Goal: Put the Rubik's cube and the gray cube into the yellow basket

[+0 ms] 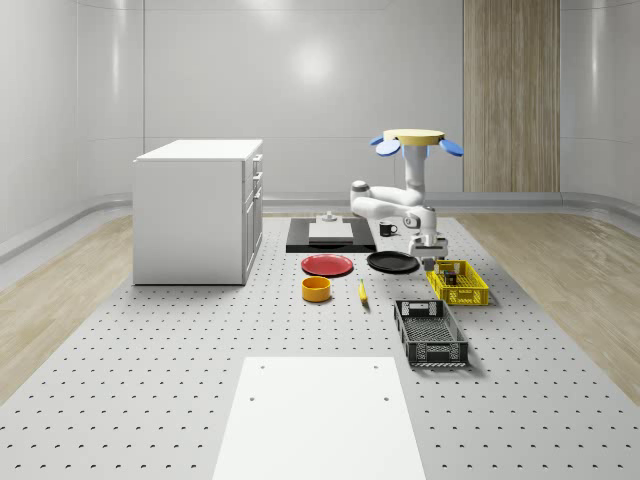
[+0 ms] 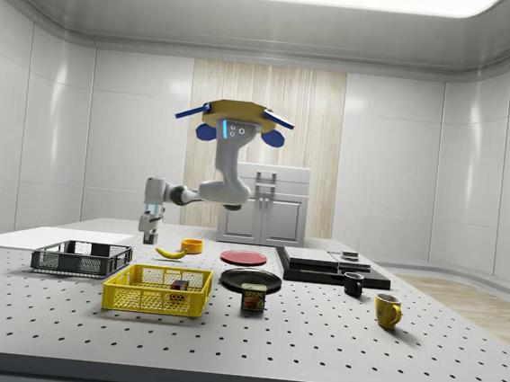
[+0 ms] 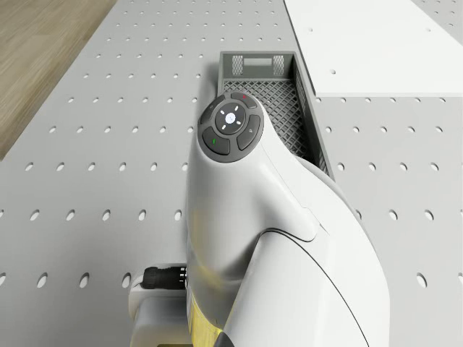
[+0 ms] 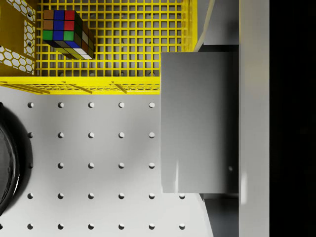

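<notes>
Drone (image 1: 416, 138): hovering right of centre in the whole-scene view, above the black plate (image 1: 392, 262).
Gripper (image 1: 431, 263): clamped on the gray cube (image 4: 197, 123), over the far rim of the yellow basket (image 1: 470, 296).
Rubik's cube (image 4: 63, 30): inside the yellow basket, close to one wall.
Open room: bare table (image 1: 200, 340) at lower left; black crate (image 1: 430, 335) just beside the yellow basket.

white arm (image 3: 268, 231) over perforated table (image 3: 108, 181), beside dark crate (image 3: 278, 94).

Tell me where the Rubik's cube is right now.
The multicoloured Rubik's cube lies inside the yellow wire basket, near one corner in the wrist view; in the side view it sits in the basket, left of the black plate.
</notes>
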